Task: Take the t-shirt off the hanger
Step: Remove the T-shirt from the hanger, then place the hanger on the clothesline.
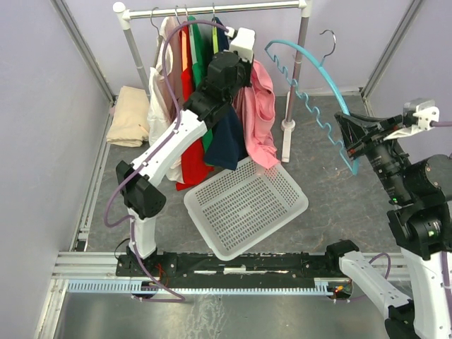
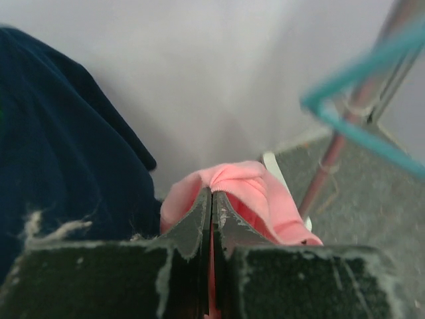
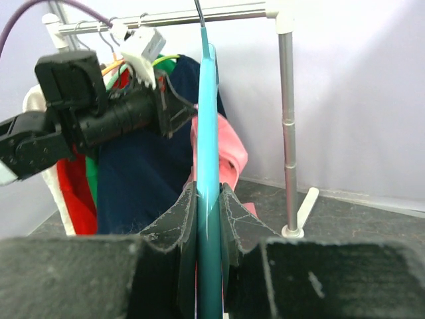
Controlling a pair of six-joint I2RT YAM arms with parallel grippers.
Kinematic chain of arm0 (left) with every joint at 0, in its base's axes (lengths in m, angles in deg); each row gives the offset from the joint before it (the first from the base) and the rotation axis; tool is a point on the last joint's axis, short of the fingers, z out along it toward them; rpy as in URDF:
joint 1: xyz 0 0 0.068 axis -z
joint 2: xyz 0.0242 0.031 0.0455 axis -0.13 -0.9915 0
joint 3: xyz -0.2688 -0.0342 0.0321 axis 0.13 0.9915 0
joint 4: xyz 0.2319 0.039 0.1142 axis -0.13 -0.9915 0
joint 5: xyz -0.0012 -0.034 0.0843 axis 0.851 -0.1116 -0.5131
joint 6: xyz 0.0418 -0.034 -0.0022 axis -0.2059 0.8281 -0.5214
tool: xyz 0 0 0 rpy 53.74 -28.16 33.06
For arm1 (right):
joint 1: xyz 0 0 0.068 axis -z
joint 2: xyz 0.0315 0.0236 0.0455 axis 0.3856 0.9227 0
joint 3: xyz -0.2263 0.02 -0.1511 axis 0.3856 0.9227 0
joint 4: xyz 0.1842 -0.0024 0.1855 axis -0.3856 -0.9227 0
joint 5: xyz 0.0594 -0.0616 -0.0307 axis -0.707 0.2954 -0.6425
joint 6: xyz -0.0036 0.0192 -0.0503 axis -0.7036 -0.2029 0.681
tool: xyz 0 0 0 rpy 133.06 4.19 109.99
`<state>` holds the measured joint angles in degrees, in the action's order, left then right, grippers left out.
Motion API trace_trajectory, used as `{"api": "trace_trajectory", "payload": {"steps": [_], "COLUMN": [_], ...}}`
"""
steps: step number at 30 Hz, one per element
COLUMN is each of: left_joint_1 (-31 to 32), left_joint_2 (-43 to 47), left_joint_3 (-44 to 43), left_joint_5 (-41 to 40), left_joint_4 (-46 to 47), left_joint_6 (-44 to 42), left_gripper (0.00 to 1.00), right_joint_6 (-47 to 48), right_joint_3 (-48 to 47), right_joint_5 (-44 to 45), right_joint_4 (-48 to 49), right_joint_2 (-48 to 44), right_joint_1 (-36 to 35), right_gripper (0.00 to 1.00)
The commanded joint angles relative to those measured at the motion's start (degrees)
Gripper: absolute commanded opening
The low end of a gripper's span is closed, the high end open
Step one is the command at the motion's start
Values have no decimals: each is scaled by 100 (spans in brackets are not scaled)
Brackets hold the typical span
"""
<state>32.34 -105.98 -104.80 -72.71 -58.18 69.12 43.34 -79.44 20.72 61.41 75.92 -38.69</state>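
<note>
Two grippers over a dark grey speckled floor [image 1: 318,176], pale lilac walls on three sides, a clothes rail [image 1: 212,8] along the far edge.
Left gripper [image 2: 211,199] pinched together on a fold of the pink t-shirt [image 1: 261,116], draped just beside the rail's right post, above the far corner of the white basket [image 1: 247,201]. Right gripper [image 3: 207,199] clamped on the teal hanger [image 3: 207,133], raised toward the floor's right edge, apart from the pink t-shirt. Navy garment [image 1: 227,138] on the rail; beige cloth [image 1: 127,116] by the left wall.

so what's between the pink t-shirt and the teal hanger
The rack's right post, seen in the top view, stands between the pink t-shirt and the teal hanger.
</note>
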Motion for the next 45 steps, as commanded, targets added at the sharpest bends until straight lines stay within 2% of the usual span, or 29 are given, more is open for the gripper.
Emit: {"api": "trace_trajectory", "payload": {"steps": [1, 4, 12, 15, 24, 37, 45], "left_joint_1": [5, 39, 175, 193, 217, 220, 220], "left_joint_2": [865, 1366, 2373, 2578, 3030, 3519, 3777], "left_joint_3": [800, 1337, 2021, 2150, 2426, 2445, 2404], "left_joint_5": [909, 1344, 2426, 2965, 3662, 3934, 3566], "left_joint_4": [637, 896, 1208, 1178, 1313, 2122, 2462], "left_joint_6": [299, 292, 528, 654, 968, 1347, 1455], "left_gripper": [3, 3, 3, 3, 3, 3, 3], "right_joint_6": [-65, -69, -29, 16, -8, -126, -179], "right_joint_3": [-255, -285, -767, -1102, -1737, -1916, -1537], "right_joint_5": [369, 433, 397, 350, 310, 224, 204], "right_joint_4": [751, 1074, 1730, 1835, 1978, 2087, 2132], "right_joint_2": [386, 753, 1873, 2276, 3153, 3798, 3645], "right_joint_1": [10, 10, 8, 10, 12, 11, 10], "right_gripper": [2, 2, 2, 2, 2, 1, 2]}}
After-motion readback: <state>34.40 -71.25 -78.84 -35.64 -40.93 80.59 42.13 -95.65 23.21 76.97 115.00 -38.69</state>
